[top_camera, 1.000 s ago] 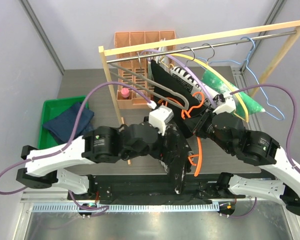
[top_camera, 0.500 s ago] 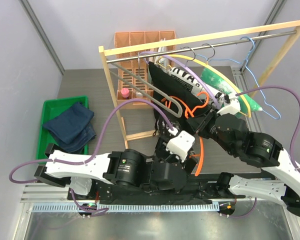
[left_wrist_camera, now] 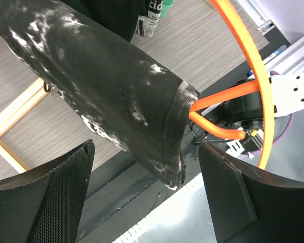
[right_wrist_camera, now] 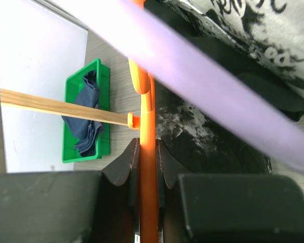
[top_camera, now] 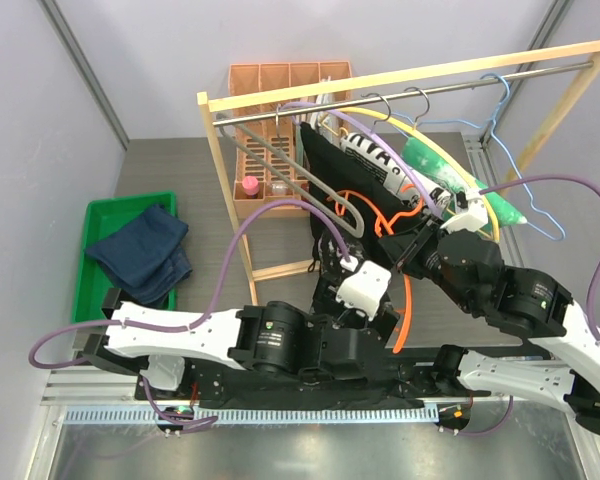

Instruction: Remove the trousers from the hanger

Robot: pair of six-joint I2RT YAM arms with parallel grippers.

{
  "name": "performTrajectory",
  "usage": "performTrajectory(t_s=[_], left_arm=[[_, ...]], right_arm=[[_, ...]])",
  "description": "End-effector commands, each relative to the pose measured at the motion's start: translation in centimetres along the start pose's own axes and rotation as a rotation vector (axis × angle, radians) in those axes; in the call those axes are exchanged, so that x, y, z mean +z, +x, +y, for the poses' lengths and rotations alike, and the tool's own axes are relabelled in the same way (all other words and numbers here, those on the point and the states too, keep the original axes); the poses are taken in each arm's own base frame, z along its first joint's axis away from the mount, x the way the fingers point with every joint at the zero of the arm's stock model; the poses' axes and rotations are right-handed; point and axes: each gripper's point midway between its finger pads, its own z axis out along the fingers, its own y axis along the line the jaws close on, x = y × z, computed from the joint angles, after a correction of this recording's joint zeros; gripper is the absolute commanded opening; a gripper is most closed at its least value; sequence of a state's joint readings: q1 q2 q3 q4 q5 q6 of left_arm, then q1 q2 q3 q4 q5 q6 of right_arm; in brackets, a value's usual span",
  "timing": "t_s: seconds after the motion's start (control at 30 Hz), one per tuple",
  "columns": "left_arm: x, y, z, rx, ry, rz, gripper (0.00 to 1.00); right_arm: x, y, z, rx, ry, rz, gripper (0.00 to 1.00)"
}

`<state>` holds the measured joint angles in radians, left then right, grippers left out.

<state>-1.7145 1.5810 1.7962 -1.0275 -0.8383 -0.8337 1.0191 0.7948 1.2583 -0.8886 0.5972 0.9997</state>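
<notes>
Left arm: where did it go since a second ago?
The left gripper swung toward the near edge and to the right, and is now open in front of the speckled trousers. The right gripper stayed shut on the orange hanger. The navy trousers stayed in the green tray.

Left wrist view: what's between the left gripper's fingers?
The cuff of the speckled black trousers hangs between the fingers of the open left gripper; the left wrist view shows it.
</notes>
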Motion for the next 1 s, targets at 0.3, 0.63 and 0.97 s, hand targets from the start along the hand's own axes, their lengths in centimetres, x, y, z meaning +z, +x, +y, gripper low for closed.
performTrajectory(t_s=[0.3,0.63,0.97], left_arm=[[4.0,0.0,1.3,-0.104,-0.122,-0.054,0.8],[5.7,0.5,4.0,-0.136,-0.224,-0.063,0.74],[5.8,-1.0,4.9,-0.134,-0.219,-0.12,0.12]], right_arm=[[-0.6,-3.5,3.5,0.162,-0.116,-0.117,0.01],[-0.9,-3.4,3.6,0.166,-0.127,-0.105,0.01],[-0.6,-2.6,3.6,0.173,-0.137,-0.081,0.01]])
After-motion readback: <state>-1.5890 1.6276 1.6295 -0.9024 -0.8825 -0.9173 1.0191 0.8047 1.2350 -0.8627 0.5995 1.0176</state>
